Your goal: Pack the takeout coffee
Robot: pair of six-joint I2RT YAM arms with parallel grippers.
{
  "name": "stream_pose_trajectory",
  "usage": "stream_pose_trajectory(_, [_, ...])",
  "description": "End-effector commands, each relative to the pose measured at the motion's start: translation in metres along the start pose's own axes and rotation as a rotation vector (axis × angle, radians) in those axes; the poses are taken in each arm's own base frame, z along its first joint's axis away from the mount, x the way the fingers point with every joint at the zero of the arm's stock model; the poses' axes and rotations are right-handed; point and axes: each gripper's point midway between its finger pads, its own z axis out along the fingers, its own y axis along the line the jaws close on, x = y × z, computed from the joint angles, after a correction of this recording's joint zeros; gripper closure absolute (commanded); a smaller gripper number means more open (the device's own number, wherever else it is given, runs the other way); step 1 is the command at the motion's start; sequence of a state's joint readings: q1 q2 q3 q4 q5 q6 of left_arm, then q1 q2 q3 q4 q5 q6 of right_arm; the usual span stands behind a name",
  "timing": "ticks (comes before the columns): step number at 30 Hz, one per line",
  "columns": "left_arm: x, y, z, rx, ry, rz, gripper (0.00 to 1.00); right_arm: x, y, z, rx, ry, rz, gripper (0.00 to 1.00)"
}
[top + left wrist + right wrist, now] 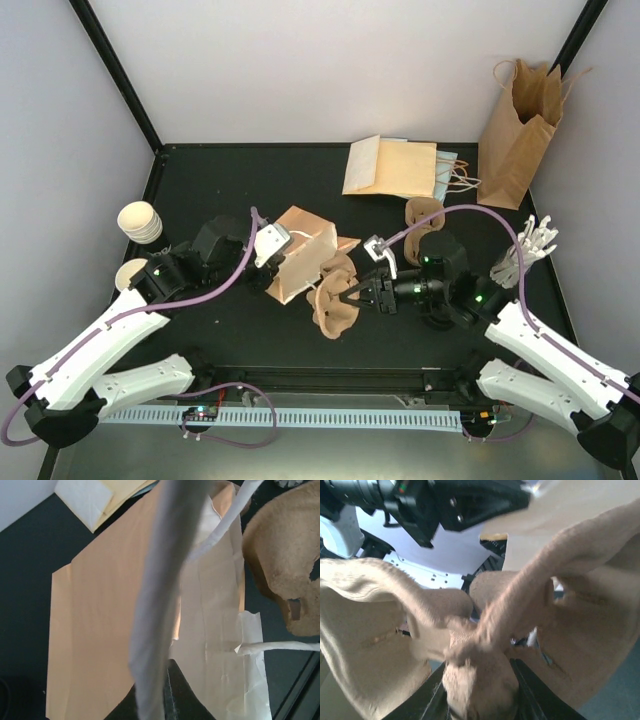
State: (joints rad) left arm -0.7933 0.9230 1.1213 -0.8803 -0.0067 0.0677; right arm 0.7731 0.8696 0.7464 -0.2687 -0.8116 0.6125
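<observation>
Step in hand, as I judge it: loading pulp cup carrier into kraft paper bag. The left gripper pinches the bag's rim, and the right gripper clamps the carrier. The cream coffee cups stand far left, unpacked. Next move calls for sliding the carrier level through the mouth.

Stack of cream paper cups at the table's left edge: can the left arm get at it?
Probably not: the left hand is shut on the tan kraft paper bag. The stack of cream paper cups sits close beside that arm with nothing between, so freeing the hand should do.
</observation>
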Motion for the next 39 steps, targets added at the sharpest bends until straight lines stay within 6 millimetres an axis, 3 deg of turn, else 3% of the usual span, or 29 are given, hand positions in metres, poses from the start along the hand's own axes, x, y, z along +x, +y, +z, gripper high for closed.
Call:
stream_pose_trajectory(1, [-0.006, -0.012, 0.0, 0.061, -0.042, -0.016, 0.98, -0.037, 0.027, -0.013, -0.019, -0.149, -0.118, 0.69])
stream_pose_trajectory(13, [-0.01, -0.015, -0.002, 0.069, -0.056, -0.018, 0.99, -0.056, 0.047, -0.044, 0.078, -0.273, -0.275, 0.68])
stream_pose_trajectory(25, [-0.019, -0.014, -0.007, 0.057, -0.077, -0.02, 0.98, -0.068, 0.049, -0.021, -0.049, -0.26, -0.2, 0.69])
stream_pose_trajectory(39, [-0.038, 0.002, -0.015, -0.032, -0.084, 0.012, 0.98, -0.05, 0.027, -0.002, -0.087, -0.193, -0.096, 0.69])
